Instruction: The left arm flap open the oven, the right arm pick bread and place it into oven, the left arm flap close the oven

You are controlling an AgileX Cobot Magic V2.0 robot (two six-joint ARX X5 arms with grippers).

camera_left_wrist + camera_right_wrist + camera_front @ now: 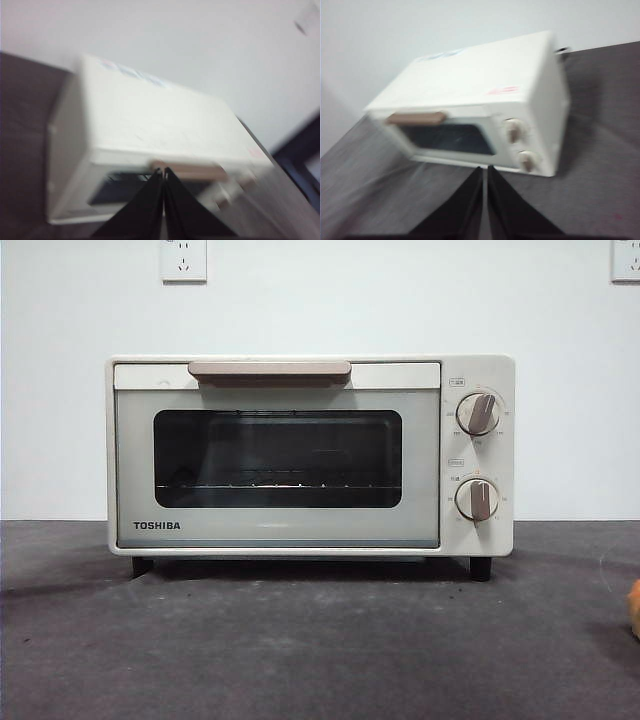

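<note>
The brand name TOSHIBA stands in dark letters on the oven (pixel 310 455) door's lower left corner.

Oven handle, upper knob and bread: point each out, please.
oven handle (pixel 269 370), front view, middle of the beige bar.
upper knob (pixel 478 413), front view, centre of its grip.
bread (pixel 635 608), front view, orange sliver at the right edge.

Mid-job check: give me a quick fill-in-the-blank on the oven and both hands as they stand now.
1. The toaster oven door is ____.
2. In its wrist view the left hand, fingers together, points at the oven's beige ____.
3. The oven has ____ beige knobs on its front.
4. The right hand holds ____.

Missing words: closed; handle; two; nothing
</note>
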